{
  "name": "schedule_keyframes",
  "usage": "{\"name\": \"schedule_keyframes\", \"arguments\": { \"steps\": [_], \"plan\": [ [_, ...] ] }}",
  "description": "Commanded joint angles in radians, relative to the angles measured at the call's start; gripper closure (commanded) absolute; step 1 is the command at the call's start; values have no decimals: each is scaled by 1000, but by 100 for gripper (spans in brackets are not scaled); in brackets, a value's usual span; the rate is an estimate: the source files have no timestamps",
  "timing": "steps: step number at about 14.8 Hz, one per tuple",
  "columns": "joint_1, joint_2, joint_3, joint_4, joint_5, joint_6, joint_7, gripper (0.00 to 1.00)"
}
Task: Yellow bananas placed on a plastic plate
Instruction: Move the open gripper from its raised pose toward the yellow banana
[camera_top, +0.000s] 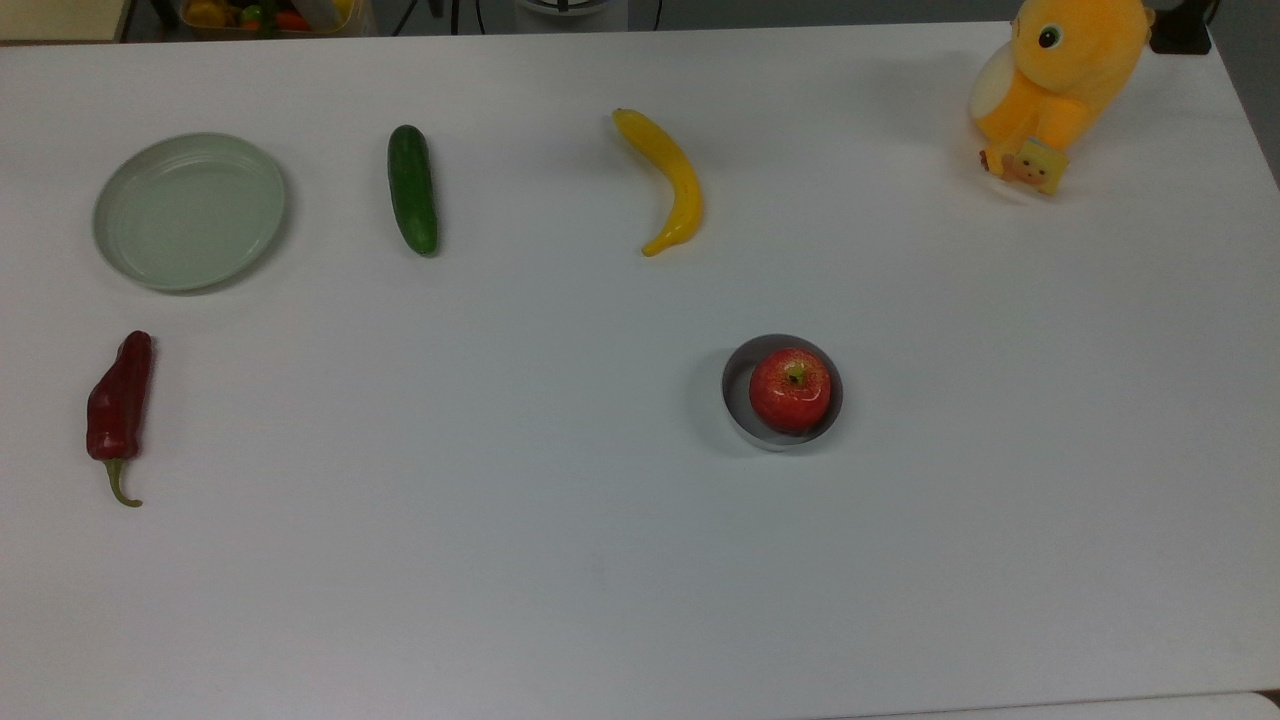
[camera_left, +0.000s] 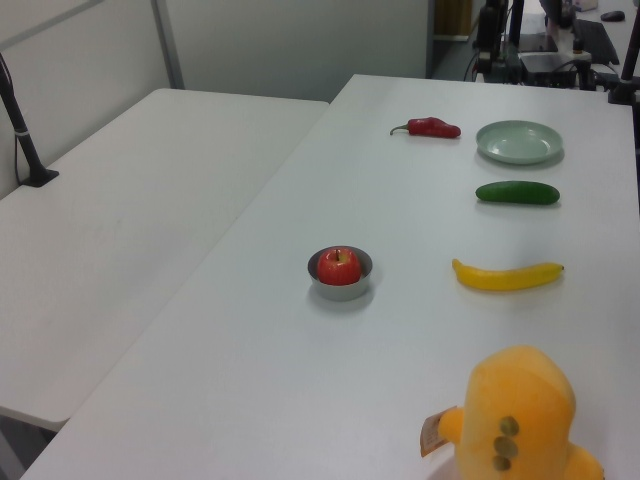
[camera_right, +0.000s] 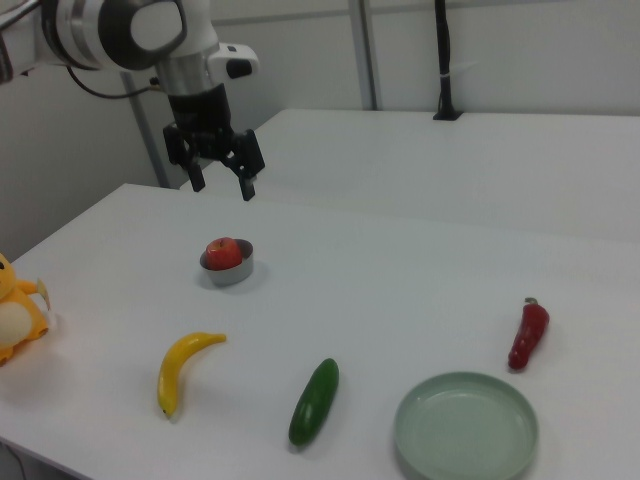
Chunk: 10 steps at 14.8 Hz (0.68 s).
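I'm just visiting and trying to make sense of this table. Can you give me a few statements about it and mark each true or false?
1. The banana lies on the plate. False: it lies on the bare table, and the plate holds nothing.
2. The cucumber lies between the plate and the banana. True.
3. The apple sits in a small metal dish. True.
4. The gripper holds the red pepper. False: its jaws are open and hold nothing, up in the air above the table.
5. A plush toy sits at a table corner. True.
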Motion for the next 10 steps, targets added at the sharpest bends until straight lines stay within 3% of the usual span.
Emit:
{"name": "schedule_keyframes", "arguments": {
  "steps": [1, 5, 10],
  "plan": [
    [-21, -14, -5, -85, -21, 68, -110, 0],
    [-2, -20, 1, -171, -37, 70, -248, 0],
    [18, -32, 94, -248, -37, 59, -251, 0]
  ]
}}
